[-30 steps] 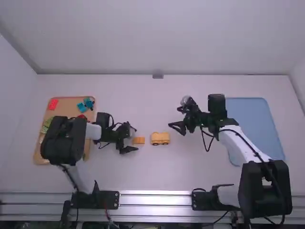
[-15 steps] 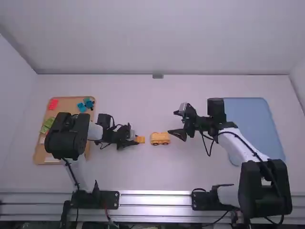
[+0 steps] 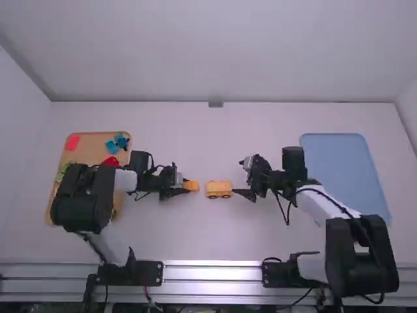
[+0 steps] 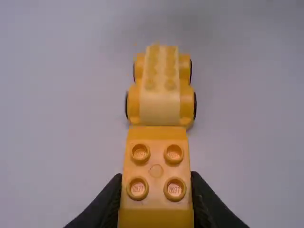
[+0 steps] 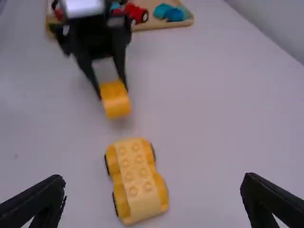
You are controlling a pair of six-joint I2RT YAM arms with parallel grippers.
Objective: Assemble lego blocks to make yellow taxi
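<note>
In the high view my left gripper point(image 3: 180, 187) holds a yellow block point(image 3: 191, 186) just left of the yellow wheeled base point(image 3: 219, 189). My right gripper point(image 3: 244, 184) stands open at the base's right side. In the left wrist view the left gripper point(image 4: 156, 190) is shut on the studded yellow block point(image 4: 156, 164), with the wheeled base point(image 4: 160, 95) beyond it. The right wrist view has the right gripper point(image 5: 154, 194) with fingers wide apart, the wheeled base point(image 5: 135, 178) between and beyond them, and the held block point(image 5: 115, 99) farther off, raised above the table.
A wooden tray point(image 3: 98, 138) with red, blue and green pieces stands at the left, partly under the left arm. A blue tray point(image 3: 348, 163) lies at the right, behind the right arm.
The left gripper has shut on the yellow block and now holds it raised, slightly nearer the base. My right gripper has come down the picture, beside the base, still open. The base has not moved.
</note>
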